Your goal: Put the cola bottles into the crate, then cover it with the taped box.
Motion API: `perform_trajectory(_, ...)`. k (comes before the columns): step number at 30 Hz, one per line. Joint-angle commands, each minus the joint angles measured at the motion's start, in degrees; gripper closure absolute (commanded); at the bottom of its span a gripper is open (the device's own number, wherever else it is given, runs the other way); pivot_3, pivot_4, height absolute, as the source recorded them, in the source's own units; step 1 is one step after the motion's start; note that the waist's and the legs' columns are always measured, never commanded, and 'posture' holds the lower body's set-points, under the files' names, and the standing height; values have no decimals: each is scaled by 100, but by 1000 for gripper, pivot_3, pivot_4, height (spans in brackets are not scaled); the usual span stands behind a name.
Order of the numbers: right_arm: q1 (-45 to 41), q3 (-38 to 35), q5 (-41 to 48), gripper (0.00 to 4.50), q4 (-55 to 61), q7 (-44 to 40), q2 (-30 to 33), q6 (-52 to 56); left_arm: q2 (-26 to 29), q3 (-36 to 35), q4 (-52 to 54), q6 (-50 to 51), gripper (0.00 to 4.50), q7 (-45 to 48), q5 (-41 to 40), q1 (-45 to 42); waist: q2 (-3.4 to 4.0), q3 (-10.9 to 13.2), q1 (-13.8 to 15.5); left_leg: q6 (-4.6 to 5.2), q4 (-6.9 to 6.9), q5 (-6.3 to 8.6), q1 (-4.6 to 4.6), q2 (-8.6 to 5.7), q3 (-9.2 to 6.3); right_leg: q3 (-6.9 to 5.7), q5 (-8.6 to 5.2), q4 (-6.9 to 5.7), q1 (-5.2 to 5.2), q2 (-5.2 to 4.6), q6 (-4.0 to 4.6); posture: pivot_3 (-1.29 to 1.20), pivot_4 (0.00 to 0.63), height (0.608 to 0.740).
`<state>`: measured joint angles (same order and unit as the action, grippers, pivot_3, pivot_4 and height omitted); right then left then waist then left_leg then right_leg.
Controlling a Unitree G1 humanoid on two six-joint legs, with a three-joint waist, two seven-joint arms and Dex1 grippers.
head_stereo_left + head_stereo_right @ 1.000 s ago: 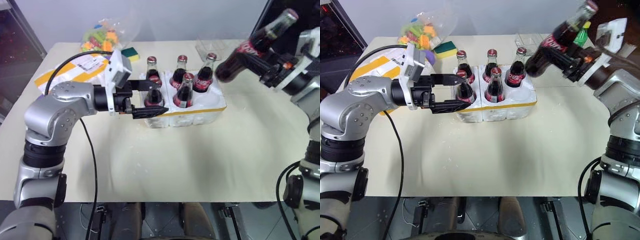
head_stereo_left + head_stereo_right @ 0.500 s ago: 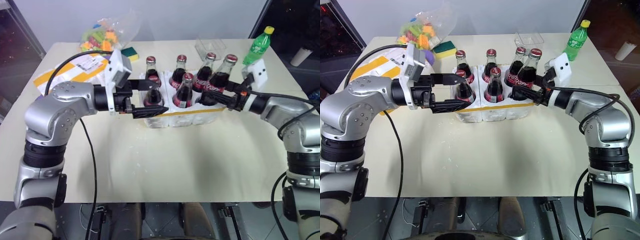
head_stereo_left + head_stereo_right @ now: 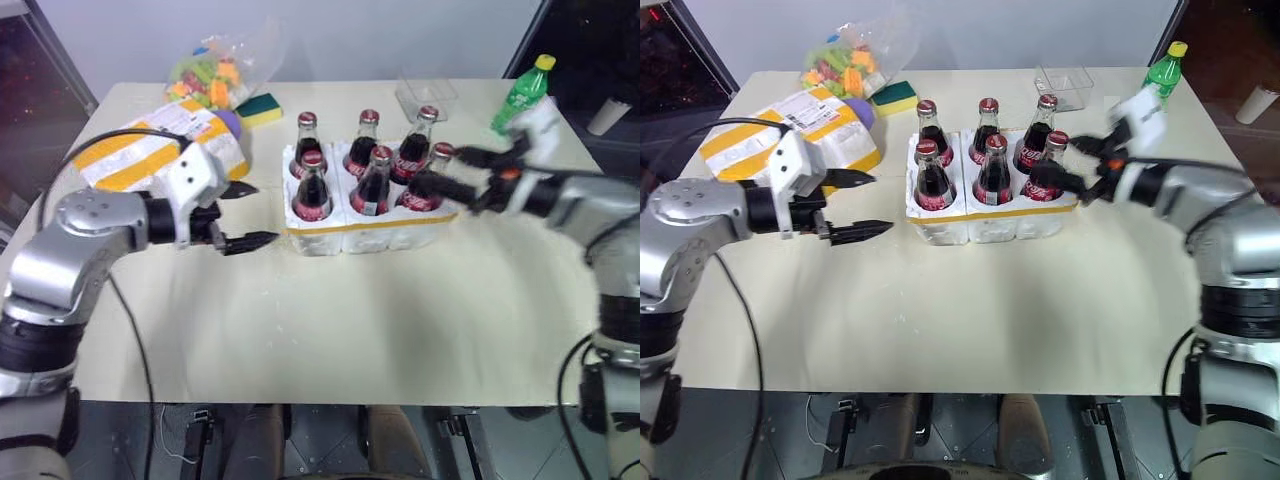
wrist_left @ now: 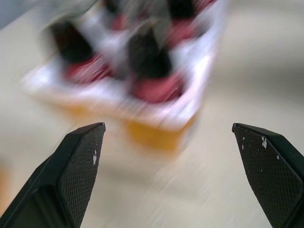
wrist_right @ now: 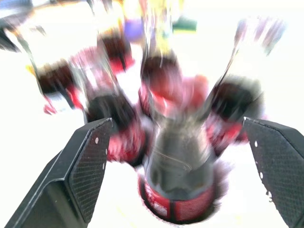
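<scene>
Several cola bottles stand upright in the wells of the white foam crate (image 3: 340, 241) at mid-table. The front right bottle (image 3: 432, 183) sits in its well between the spread fingers of my right gripper (image 3: 455, 170), which is open and not gripping it. In the right wrist view that bottle (image 5: 178, 164) stands between the wide-apart pads. My left gripper (image 3: 247, 214) is open and empty over bare table, a short way left of the crate. The taped box (image 3: 135, 160), white foam with yellow bands and a label, lies at the back left behind my left arm.
A green plastic bottle (image 3: 522, 92) stands at the back right, with a clear plastic tub (image 3: 425, 96) beside it. A bag of colourful toys (image 3: 212, 68) and a yellow-green sponge (image 3: 260, 105) lie at the back, near the box. The table's front half is bare.
My right arm swung the raised bottle down into the front right well, then opened its fingers. My left gripper drew away from the front left bottle, to the left, still open.
</scene>
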<state>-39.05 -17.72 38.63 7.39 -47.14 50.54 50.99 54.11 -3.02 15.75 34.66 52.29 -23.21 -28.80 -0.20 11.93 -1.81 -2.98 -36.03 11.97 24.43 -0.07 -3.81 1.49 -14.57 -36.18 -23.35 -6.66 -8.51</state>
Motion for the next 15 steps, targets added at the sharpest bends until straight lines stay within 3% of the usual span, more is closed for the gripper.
perform_trajectory(1, 232, -1111, 802, 30, 561, -512, 830, 648, 756, -759, -610, -723, 0, -753, 1248, 549, -1, -1, 2, 0, 2, 0, -2, 0, 0, 0, 0, 0, 0, 0, 1, 0, 150, 739)
perform_trajectory(6, 1088, -1673, 1417, 30, 1362, -862, 1199, 928, 1219, -536, -2083, -1750, 0, -1920, 2744, 1164, -3, -6, -38, 3, 8, 3, -21, 4, 6, 0, -3, 2, 13, 0, 5, 0, 150, 739)
perform_trajectory(9, 1542, -1880, 1722, 30, 1780, -932, 1160, 934, 1171, -190, -2881, -2283, 0, -2308, 3333, 1207, -3, -6, -39, 3, -3, 2, -19, 4, 13, 2, -9, 3, 14, -5, 18, 0, 150, 739)
perform_trajectory(15, 1745, -1989, 2039, 30, 1953, -571, 1133, 928, 689, 478, -4430, -3033, 0, -2841, 3984, 404, -16, -12, 104, 2, -7, 2, -12, 4, 13, 1, 0, 2, 8, -5, 2, 0, 150, 739)
